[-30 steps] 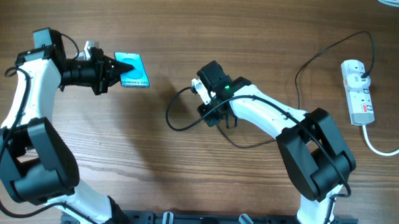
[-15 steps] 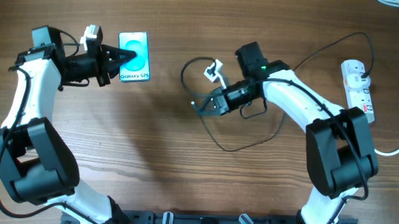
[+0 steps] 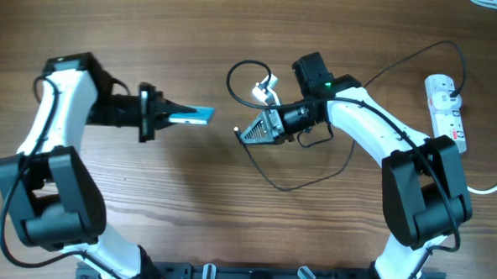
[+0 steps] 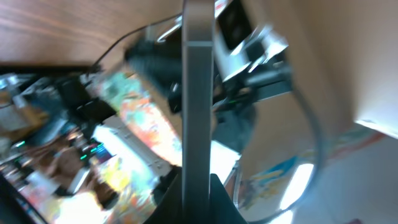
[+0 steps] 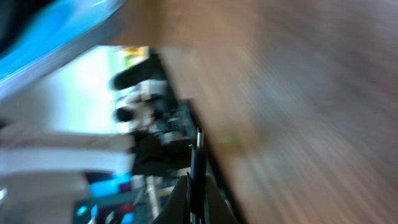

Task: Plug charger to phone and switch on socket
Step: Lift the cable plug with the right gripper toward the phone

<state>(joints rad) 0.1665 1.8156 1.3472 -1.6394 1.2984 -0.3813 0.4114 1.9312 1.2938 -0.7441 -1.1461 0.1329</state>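
Left gripper [image 3: 174, 113] clamped on phone [image 3: 201, 115], apparently lifted edge-on, long axis upright, free side pointing right. Right gripper [image 3: 239, 134] pinched shut on charger [image 3: 280, 182] tip, just right of the phone's side and slightly nearer. Plug likely needs to go left and a touch farther. Socket [image 3: 445, 114] far right.

Brown wood-grain table [image 3: 186, 229]

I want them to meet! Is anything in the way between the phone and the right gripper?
No. In the overhead view, only bare wooden table shows between the phone and the right gripper.
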